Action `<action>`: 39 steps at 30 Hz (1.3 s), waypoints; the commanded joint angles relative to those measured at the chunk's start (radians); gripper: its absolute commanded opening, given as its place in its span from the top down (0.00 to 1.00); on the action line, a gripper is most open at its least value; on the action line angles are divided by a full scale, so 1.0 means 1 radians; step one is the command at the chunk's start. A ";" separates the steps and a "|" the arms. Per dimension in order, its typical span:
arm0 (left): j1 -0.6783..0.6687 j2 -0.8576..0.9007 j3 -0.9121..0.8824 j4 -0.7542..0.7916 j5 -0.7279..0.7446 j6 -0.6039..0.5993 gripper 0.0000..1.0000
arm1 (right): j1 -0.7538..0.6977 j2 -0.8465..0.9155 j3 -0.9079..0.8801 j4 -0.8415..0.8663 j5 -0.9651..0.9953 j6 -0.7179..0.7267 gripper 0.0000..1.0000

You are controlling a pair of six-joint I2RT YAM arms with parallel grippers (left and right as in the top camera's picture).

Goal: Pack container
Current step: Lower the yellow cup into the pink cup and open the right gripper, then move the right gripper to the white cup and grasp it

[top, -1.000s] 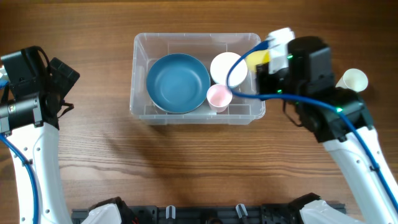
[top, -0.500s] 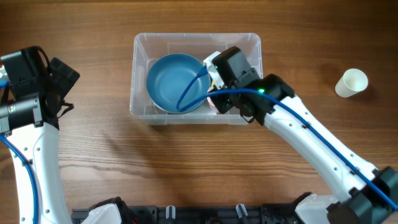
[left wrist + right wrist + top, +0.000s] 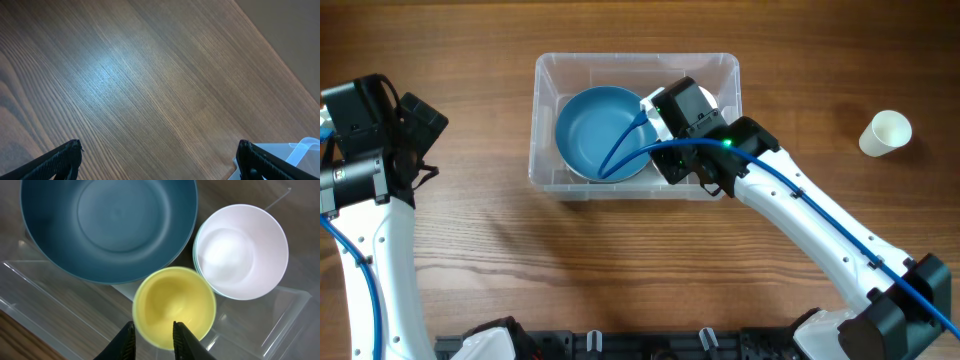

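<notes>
Right gripper (image 3: 152, 330) is opening around the near rim of the yellow cup (image 3: 172, 305), hanging over the container (image 3: 545, 120), which sits mid-table toward the far side. Best bet imo: let it go there beside the blue bowl (image 3: 107, 220) and white bowl (image 3: 242, 250), and then lift the gripper clear. Left gripper (image 3: 159, 147) is spread wide over bare wood on the left. A second ago the right arm was at the container's right end; it's since swung left over the middle.

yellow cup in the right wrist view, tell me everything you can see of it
The yellow cup is small, round, plain, plastic by its look, empty, upright with its mouth to the camera, its edge slightly blurred. It is inside the container, beside the blue bowl and the white bowl. The right gripper is opening around its near wall, one finger inside, one outside.
</notes>
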 commanded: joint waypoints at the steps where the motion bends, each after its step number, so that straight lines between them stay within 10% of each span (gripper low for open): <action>1: 0.005 0.003 0.008 -0.001 0.005 0.005 0.00 | 0.004 0.010 0.016 0.012 -0.026 0.005 0.73; 8: 0.005 0.003 0.008 -0.001 0.005 0.005 0.00 | -0.087 -0.058 0.084 -0.062 0.087 0.163 0.71; 22: 0.005 0.003 0.008 -0.001 0.005 0.005 0.00 | -0.916 0.003 0.230 -0.208 0.040 0.132 0.43; 39: 0.005 0.003 0.008 -0.001 0.005 0.005 0.00 | -0.970 0.449 0.230 -0.032 0.093 0.097 0.41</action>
